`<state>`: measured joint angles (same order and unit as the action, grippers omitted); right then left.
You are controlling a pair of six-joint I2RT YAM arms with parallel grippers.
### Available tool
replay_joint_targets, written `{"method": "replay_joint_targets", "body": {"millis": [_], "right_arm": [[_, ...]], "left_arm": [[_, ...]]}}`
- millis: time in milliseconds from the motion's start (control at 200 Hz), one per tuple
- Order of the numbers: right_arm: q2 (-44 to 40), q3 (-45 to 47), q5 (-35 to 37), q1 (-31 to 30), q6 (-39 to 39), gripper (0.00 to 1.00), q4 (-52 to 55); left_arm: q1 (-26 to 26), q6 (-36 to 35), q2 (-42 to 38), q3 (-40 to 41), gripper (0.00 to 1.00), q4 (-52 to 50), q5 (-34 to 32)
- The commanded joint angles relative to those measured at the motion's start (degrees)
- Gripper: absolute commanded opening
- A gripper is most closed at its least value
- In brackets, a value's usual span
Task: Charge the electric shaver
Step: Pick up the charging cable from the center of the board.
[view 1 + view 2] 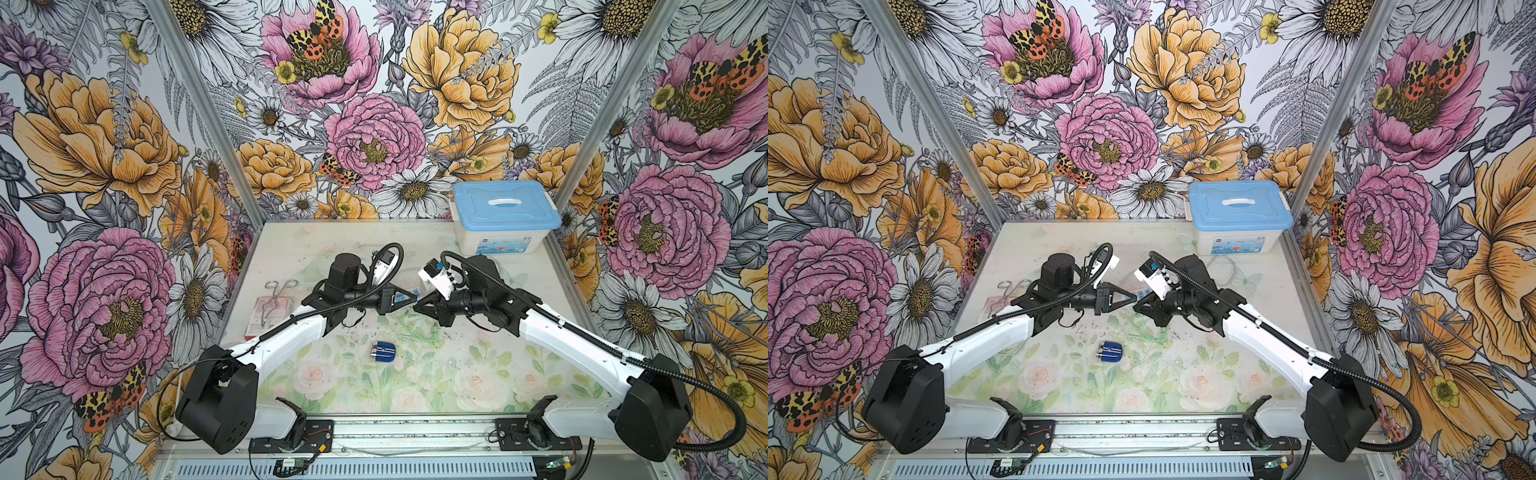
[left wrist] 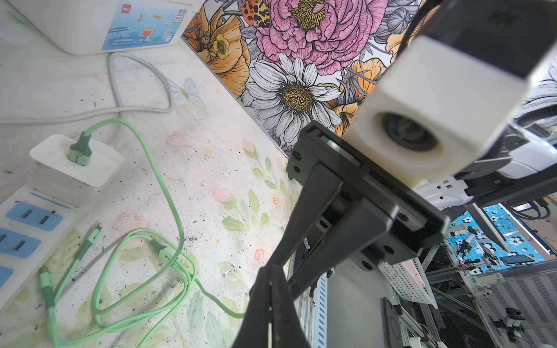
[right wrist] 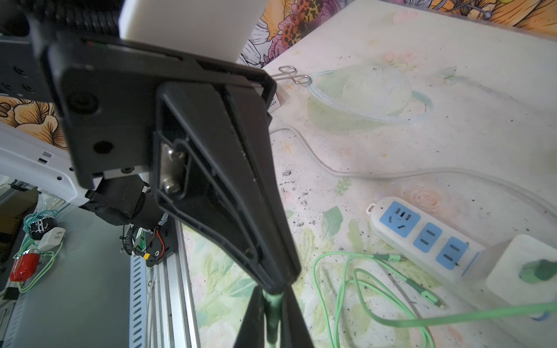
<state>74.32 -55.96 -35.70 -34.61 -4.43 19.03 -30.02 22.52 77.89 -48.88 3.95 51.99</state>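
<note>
left gripper fills the right wrist view, right jaws narrow, pinching the green cable (image 3: 452, 317); left gripper (image 3: 275, 280) tip touches it there. left wrist view: left jaws shut, can't tell if they hold anything; cable runs from charger cube (image 2: 75, 168) plugged on power strip (image 2: 21, 223). both top views: electric shaver (image 1: 383, 352) (image 1: 1108, 352) lies free on table (image 1: 332, 237), toward front edge, apart from both grippers. risk: taut cable could yank cube out, or plug slip.

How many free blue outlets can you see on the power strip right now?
3, in a row on the power strip: a five-hole outlet at the loop end, then two two-slot outlets toward the white charger cube. The cube may cover another.
</note>
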Motion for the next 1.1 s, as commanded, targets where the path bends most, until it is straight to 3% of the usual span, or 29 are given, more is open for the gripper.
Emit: {"method": "replay_joint_targets", "body": {"millis": [0,190,255,300,335,435,686,806,976,1096], "right_arm": [[-2.1,-1.1,0.9,0.5,0.1,0.01,-2.5],[-2.7,-0.6,1.1,0.7,-0.3,0.00,-2.7],[-2.7,-0.5,1.1,0.8,-0.5,0.00,-2.8],[-2.5,-0.2,1.1,0.8,-0.7,0.00,-2.7],[-2.4,0.0,1.3,0.8,-0.7,0.00,-2.7],[-2.0,1.5,2.9,0.8,-1.3,0.00,-2.5],[-1.5,7.3,9.3,0.8,-3.6,0.00,-2.6],[-1.9,9.0,12.4,0.9,-4.7,0.00,-2.5],[-3.5,10.9,13.6,1.1,-5.2,0.00,-2.6],[-3.9,11.6,13.4,1.3,-5.2,0.00,-2.8]], "left_arm": [[0.2,-0.4,0.4,0.2,0.00,1.2,1.8],[0.6,-0.7,0.2,0.8,0.00,0.5,1.1],[0.7,-1.7,-0.1,0.5,0.20,-1.6,-0.6],[0.8,-3.0,-0.5,-0.2,0.39,-4.3,-2.6],[0.9,-4.8,-1.0,-1.1,0.46,-7.6,-4.9],[1.4,-10.2,-4.0,-3.3,0.58,-16.1,-11.9],[2.9,-25.9,-12.3,-8.4,0.73,-37.6,-30.1],[-3.5,-30.1,-12.7,-6.6,0.78,-42.5,-39.7],[-17.2,-43.6,-17.8,1.6,0.87,-44.9,-48.8],[-17.0,-48.1,-17.7,2.7,0.89,-44.8,-50.0]]}}
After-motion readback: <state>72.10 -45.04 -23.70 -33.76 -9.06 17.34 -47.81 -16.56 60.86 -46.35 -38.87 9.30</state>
